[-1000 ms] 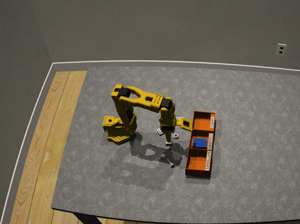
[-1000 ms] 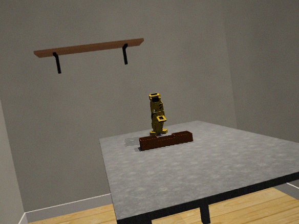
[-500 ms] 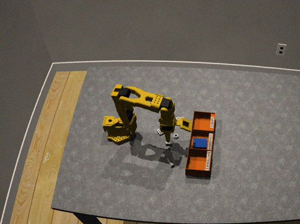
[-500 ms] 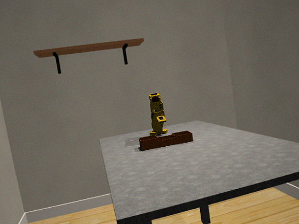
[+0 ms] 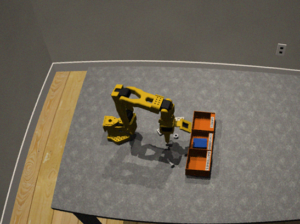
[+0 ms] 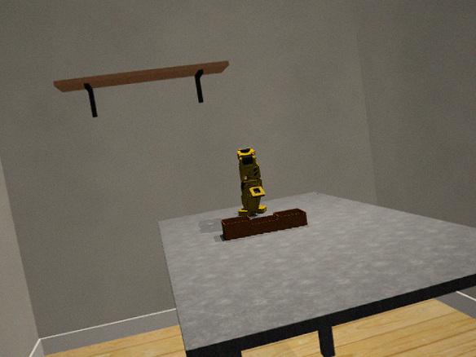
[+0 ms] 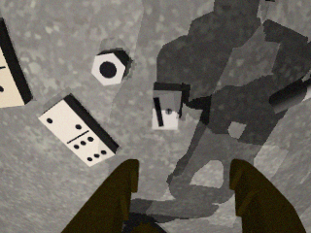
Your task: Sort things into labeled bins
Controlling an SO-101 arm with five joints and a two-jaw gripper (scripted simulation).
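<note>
Reaches over the table point(image 5: 252, 148) point(image 6: 320, 263), near three orange bins point(image 5: 198, 172) point(image 6: 264, 225). Hovers with fingers point(image 5: 167, 139) partly open, gripping nothing. Shows a blue block point(image 5: 200, 142) in the middle bin; outside, two dominoes point(image 5: 159, 132) point(image 7: 78, 131), a cylinder point(image 5: 171, 163) point(image 7: 292, 94), a nut point(image 5: 174, 136) point(image 7: 97, 73).

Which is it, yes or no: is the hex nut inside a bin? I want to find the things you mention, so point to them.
No, the hex nut point(image 5: 176, 135) point(image 7: 94, 71) lies on the table point(image 5: 250, 151) point(image 6: 320, 263) point(image 7: 29, 194).

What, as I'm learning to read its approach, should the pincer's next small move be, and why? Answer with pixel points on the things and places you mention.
I'd ease the pincer point(image 5: 167, 141) point(image 6: 252, 210) point(image 7: 185, 167) down toward what looks like a sharpener point(image 5: 169, 143) point(image 7: 169, 122): its fingers stand apart with nothing between them, and the sharpener lies just beyond their gap, outside the STATIONERY bin point(image 5: 211, 141).
</note>
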